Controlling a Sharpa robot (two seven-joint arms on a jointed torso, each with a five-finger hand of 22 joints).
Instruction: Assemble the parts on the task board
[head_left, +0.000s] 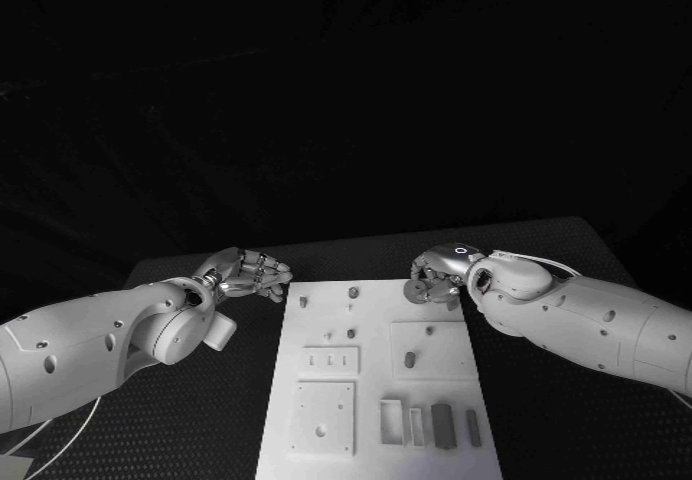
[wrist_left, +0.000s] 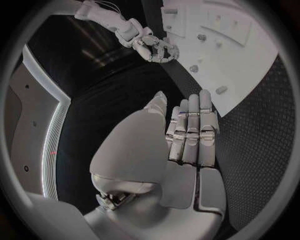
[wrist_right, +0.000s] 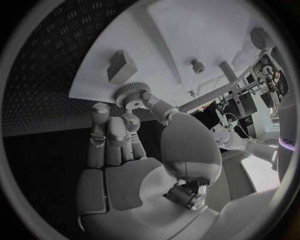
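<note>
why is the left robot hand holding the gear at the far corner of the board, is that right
Not quite: the right robot hand pinches the gear at the far corner of the task board, as the right wrist view shows. The left robot hand sits beside the board, fingers curled, holding nothing.

task board (head_left: 378, 385) mid-table | left hand (head_left: 248, 273) beside far-left corner | right hand (head_left: 437, 272) at far-right corner (holding gear (head_left: 417, 291))

Head camera looks down from above my shoulders at desk (head_left: 173, 420), board (head_left: 378, 385) centred, far off. Each wrist camera sits close behind its own robot hand, facing along fingers. All three share board's far end; left wrist also catches my right robot hand (wrist_left: 153, 46).
</note>
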